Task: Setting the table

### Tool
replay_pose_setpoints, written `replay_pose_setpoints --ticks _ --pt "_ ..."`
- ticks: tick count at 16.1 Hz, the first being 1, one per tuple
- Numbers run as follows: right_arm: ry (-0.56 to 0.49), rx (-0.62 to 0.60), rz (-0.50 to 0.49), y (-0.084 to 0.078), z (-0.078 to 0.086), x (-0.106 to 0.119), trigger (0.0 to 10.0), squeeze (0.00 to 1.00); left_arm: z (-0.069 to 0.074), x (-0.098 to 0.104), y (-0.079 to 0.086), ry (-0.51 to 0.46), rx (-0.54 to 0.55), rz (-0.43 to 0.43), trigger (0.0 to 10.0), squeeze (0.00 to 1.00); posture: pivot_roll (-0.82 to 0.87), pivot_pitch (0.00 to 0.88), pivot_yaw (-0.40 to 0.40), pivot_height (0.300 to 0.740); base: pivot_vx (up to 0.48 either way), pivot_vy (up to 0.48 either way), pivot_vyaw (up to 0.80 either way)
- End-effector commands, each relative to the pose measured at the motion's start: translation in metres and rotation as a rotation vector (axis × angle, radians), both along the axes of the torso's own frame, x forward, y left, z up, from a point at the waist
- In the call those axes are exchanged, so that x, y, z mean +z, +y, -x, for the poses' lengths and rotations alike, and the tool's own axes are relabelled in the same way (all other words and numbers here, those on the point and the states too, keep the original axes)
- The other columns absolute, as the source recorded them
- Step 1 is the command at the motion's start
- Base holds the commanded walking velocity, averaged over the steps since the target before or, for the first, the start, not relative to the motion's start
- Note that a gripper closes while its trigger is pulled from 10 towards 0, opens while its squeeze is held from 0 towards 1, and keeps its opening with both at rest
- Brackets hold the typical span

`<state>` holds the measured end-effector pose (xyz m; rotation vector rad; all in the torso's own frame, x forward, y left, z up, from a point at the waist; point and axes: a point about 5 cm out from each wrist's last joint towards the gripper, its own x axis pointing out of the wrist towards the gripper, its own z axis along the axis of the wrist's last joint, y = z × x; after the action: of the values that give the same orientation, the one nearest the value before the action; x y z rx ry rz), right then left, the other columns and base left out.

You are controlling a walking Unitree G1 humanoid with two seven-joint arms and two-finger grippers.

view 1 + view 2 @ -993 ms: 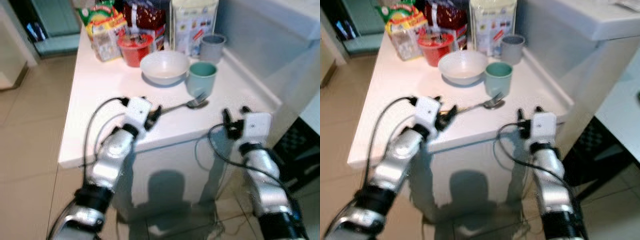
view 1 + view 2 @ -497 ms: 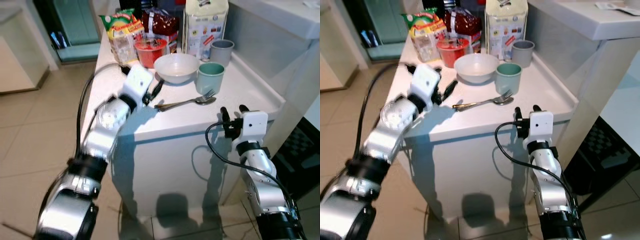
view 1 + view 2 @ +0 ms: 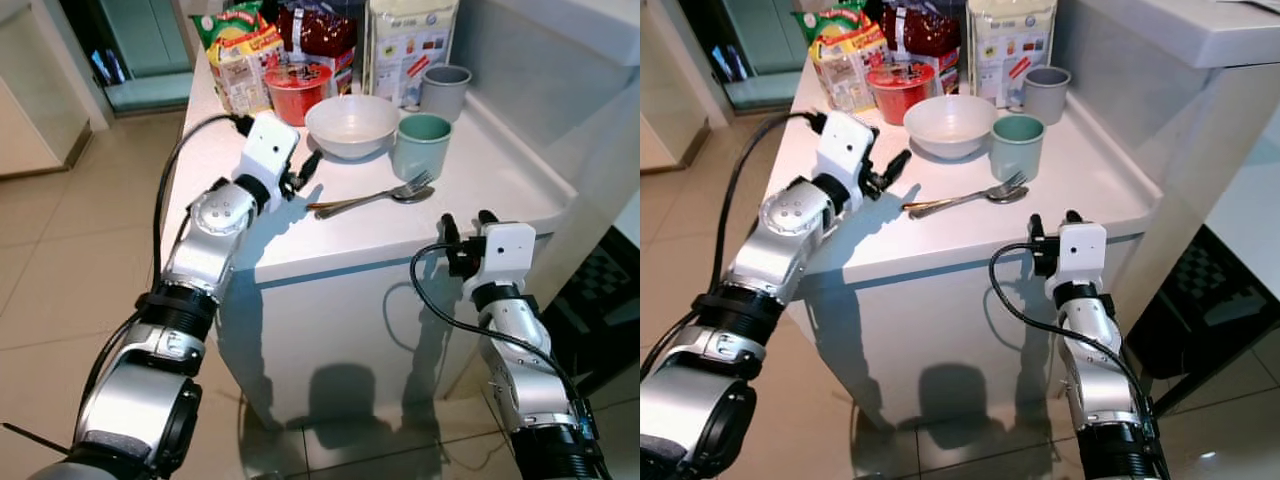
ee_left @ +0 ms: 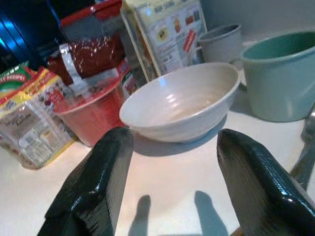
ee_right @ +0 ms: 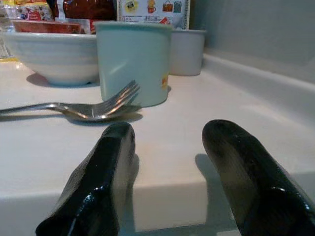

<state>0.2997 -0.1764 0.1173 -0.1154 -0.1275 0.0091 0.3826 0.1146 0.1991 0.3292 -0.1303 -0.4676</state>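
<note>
A white bowl (image 3: 352, 125) sits on the white table (image 3: 480, 180), with a green cup (image 3: 421, 145) to its right. In front of them a fork and a spoon (image 3: 375, 197) lie together. My left gripper (image 3: 303, 172) hovers open over the table, just left of the bowl and behind the cutlery handles. The left wrist view has the bowl (image 4: 182, 101) straight ahead between the fingers (image 4: 93, 182). My right gripper (image 3: 467, 222) is open at the table's front edge, facing the fork (image 5: 98, 105) and green cup (image 5: 133, 61).
At the back of the table stand a grey cup (image 3: 446, 92), a red tub (image 3: 297, 92), snack bags (image 3: 238, 50) and a tall white bag (image 3: 410, 45). A higher white counter (image 3: 1180, 60) rises on the right. Tiled floor (image 3: 60, 260) lies to the left.
My left arm has risen from the table's front edge and reached in beside the bowl. The right gripper has stayed at the front edge. The camera has shifted.
</note>
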Motion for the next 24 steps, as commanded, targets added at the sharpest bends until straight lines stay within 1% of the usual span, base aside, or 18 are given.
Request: replay_pose_setpoints --ticks 1,3,6,8,13,14,15,16,17,20,22,24 --pt "-0.001 -0.002 0.0 -0.002 0.0 0.002 10.0 0.0 -0.002 0.008 0.004 -0.027 0.02 0.015 10.0 0.0 -0.04 0.0 0.094 0.74 0.48 0.0 0.0" --pt "0.004 -0.002 0.004 -0.002 0.0 0.0 10.0 0.0 -0.001 0.007 0.001 -0.031 0.015 0.011 10.0 0.0 -0.04 0.0 0.093 0.74 0.48 0.0 0.0" --pt "0.014 0.001 0.007 -0.002 0.0 -0.002 10.0 0.0 0.002 0.002 -0.007 -0.035 -0.014 -0.019 10.0 0.0 -0.03 0.0 0.087 0.74 0.48 0.0 0.0" --pt "0.014 0.003 0.007 -0.002 0.0 -0.002 10.0 0.0 0.002 0.003 -0.008 -0.045 -0.018 -0.02 10.0 0.0 -0.03 0.0 0.087 0.74 0.48 0.0 0.0" --pt "0.01 0.01 0.001 0.0 -0.001 -0.001 10.0 0.0 0.001 0.008 -0.007 -0.07 -0.026 -0.059 10.0 0.0 -0.03 0.0 0.084 0.74 0.0 0.0 0.0" --pt "-0.008 0.02 0.001 0.002 -0.001 0.003 10.0 0.0 0.0 0.008 -0.007 -0.07 -0.027 -0.06 10.0 0.0 -0.03 0.0 0.086 0.74 0.0 0.0 0.0" --pt "-0.062 0.025 0.012 0.003 -0.003 0.016 10.0 0.0 0.0 0.008 -0.006 -0.071 -0.027 -0.062 10.0 0.0 -0.03 0.0 0.086 0.74 0.0 0.0 0.0" --pt "-0.152 0.026 0.035 0.003 -0.006 0.04 10.0 0.0 -0.001 0.008 -0.005 -0.067 -0.025 -0.068 10.0 0.0 -0.03 0.0 0.086 0.74 0.0 0.0 0.0" --pt "-0.184 0.025 0.028 0.003 -0.006 0.053 10.0 0.0 -0.001 0.007 -0.005 -0.065 -0.024 -0.071 10.0 0.0 -0.04 0.0 0.088 0.74 0.0 0.0 0.0" --pt "-0.189 0.035 0.022 0.005 -0.005 0.059 10.0 0.0 -0.002 0.006 -0.005 -0.059 -0.024 -0.074 10.0 0.0 -0.04 0.0 0.09 0.74 0.0 0.0 0.0" --pt "-0.185 0.017 -0.023 0.002 -0.006 0.066 10.0 0.0 -0.006 0.006 -0.003 -0.047 -0.025 -0.105 10.0 0.0 -0.04 0.0 0.097 0.74 0.0 0.0 0.0" --pt "-0.184 0.007 -0.025 0.001 -0.008 0.067 10.0 0.0 -0.009 0.009 -0.003 -0.044 -0.035 -0.128 10.0 0.0 -0.04 0.0 0.1 0.74 0.184 0.0 0.0"
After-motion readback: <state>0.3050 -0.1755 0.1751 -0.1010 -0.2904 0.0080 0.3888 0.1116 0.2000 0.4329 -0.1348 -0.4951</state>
